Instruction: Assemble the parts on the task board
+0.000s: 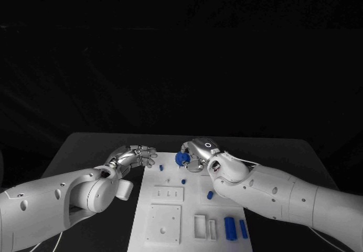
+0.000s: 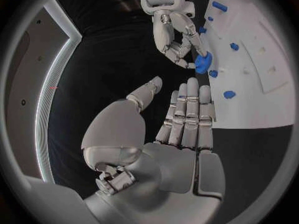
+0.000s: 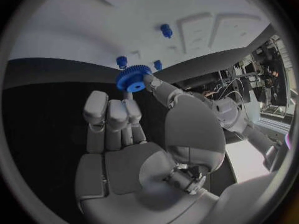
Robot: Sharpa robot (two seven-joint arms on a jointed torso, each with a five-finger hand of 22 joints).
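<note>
Both white arms reach over my black counter toward the far end of the white task board. Left hand hovers beside the board's edge, fingers straight, holding nothing. Right hand pinches a blue gear just above the board. It looks light, rigid plastic, toothed; I judge the rim the surest hold. Small blue pegs stand nearby.
</note>
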